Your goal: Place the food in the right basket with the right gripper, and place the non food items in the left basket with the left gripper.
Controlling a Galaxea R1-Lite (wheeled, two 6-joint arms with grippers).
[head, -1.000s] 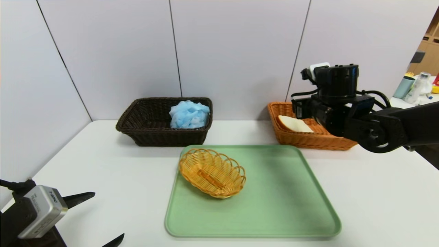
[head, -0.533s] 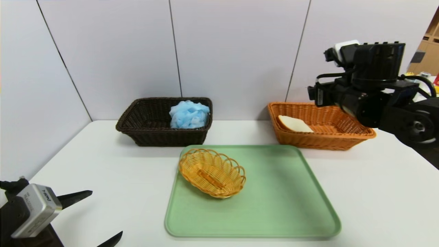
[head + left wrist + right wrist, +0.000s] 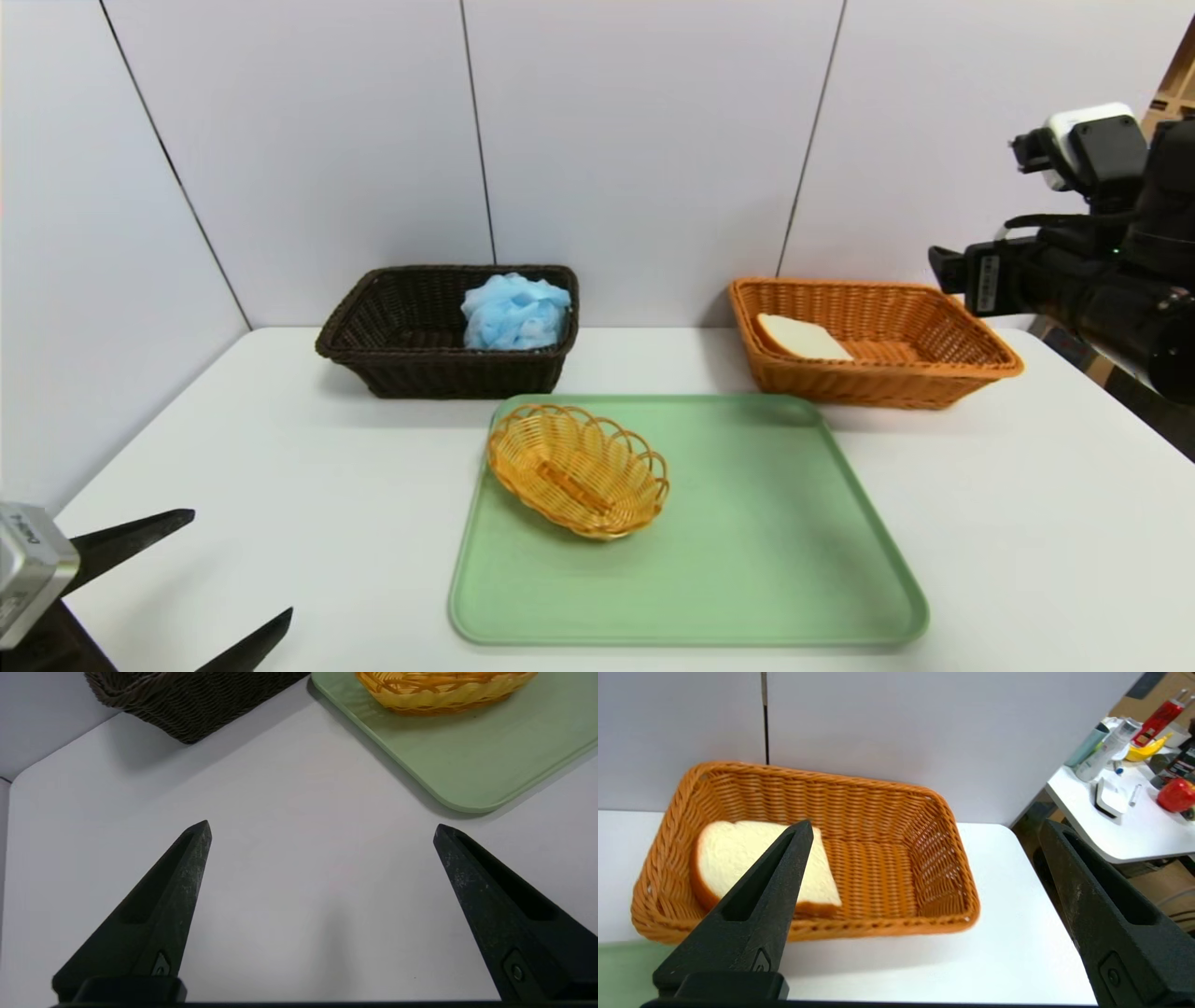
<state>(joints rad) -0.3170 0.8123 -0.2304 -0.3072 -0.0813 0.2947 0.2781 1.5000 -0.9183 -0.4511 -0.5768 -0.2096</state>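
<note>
A slice of white bread (image 3: 801, 338) (image 3: 733, 858) lies in the orange right basket (image 3: 971, 366) (image 3: 878, 926). A crumpled blue item (image 3: 513, 313) sits in the dark brown left basket (image 3: 439, 378). On the green tray (image 3: 775, 560) (image 3: 467, 765) stands a small yellow wicker basket (image 3: 577, 469) (image 3: 444, 690), tilted. My right gripper (image 3: 924, 826) hangs open and empty, raised to the right of the orange basket, its arm (image 3: 1092, 289) at the right edge. My left gripper (image 3: 240, 562) (image 3: 322, 826) is open and empty over the table's near left corner.
Grey wall panels stand right behind both baskets. Beyond the table's right edge is a side table (image 3: 1125, 830) with bottles, a banana and a red apple (image 3: 1176, 795). Bare white tabletop (image 3: 1027, 523) lies either side of the tray.
My right arm has drawn back to the right and upward, away from the orange basket where the bread lies. My left gripper has slid toward the near left corner.
</note>
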